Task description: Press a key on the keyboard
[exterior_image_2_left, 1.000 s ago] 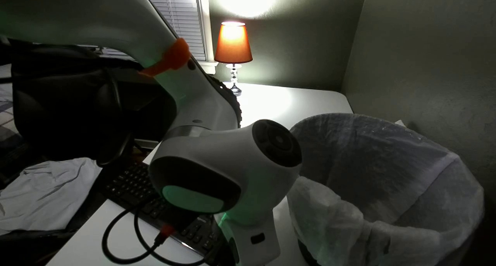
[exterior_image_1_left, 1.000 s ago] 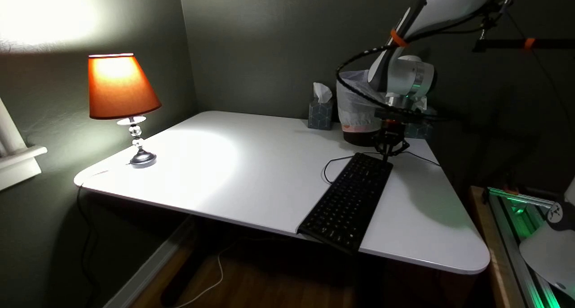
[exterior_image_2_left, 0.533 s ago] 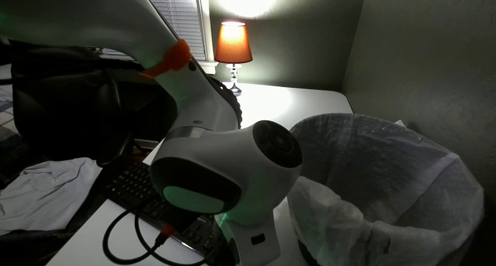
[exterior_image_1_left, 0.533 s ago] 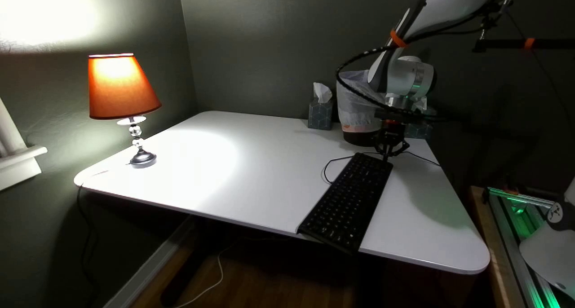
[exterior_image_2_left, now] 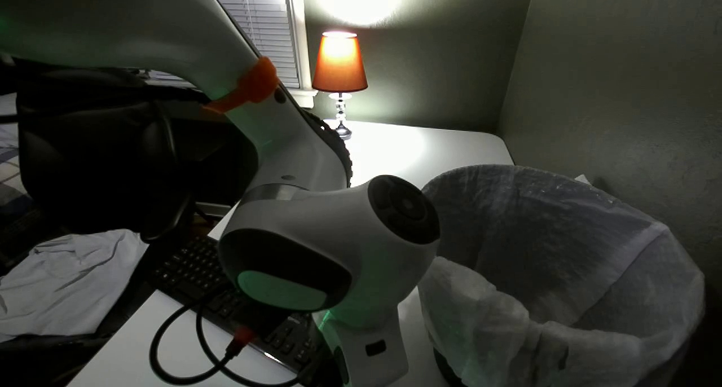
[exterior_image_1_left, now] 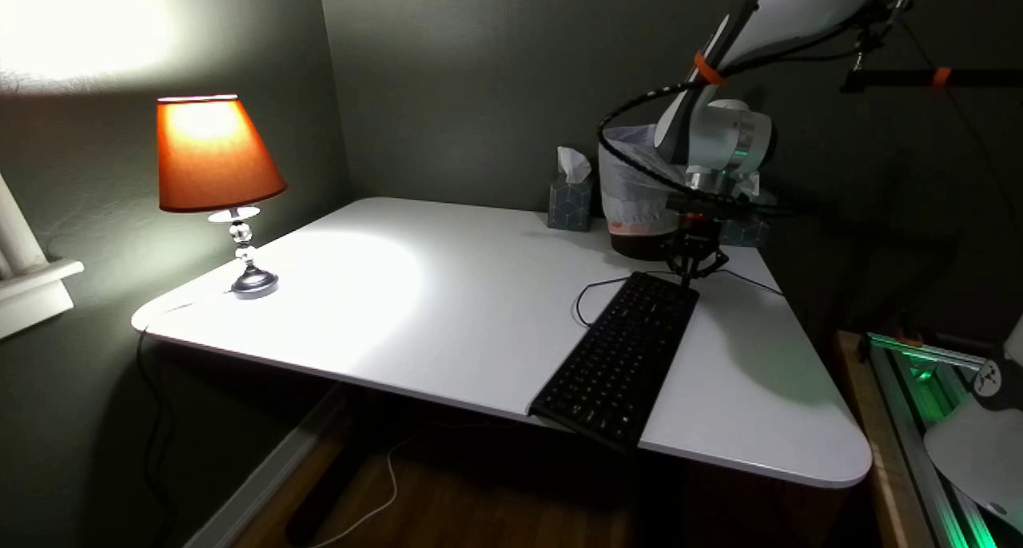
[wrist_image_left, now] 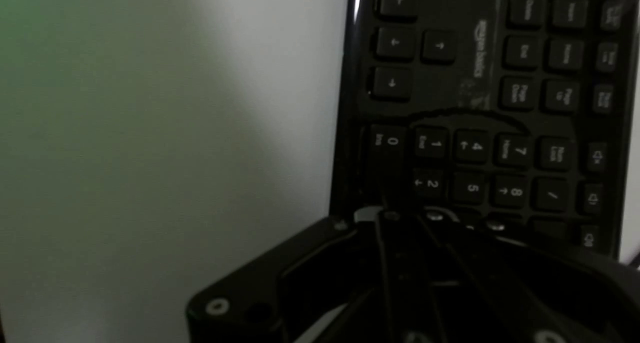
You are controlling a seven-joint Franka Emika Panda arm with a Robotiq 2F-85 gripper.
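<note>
Upper right in the wrist view, the keyboard (wrist_image_left: 480, 95) is black, glossy along its edge, pale-lettered; the claw (wrist_image_left: 401, 206), lower right, has its fingers together, gripping nothing.

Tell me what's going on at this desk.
A robot arm reaches down to a black keyboard lying on a white desk, one end jutting past the edge. Its end effector, closed, is at the number pad, the tip near the 0 key. Whether a key is pressed down can't be told from these views. A lit lamp stands across the desk.
</note>
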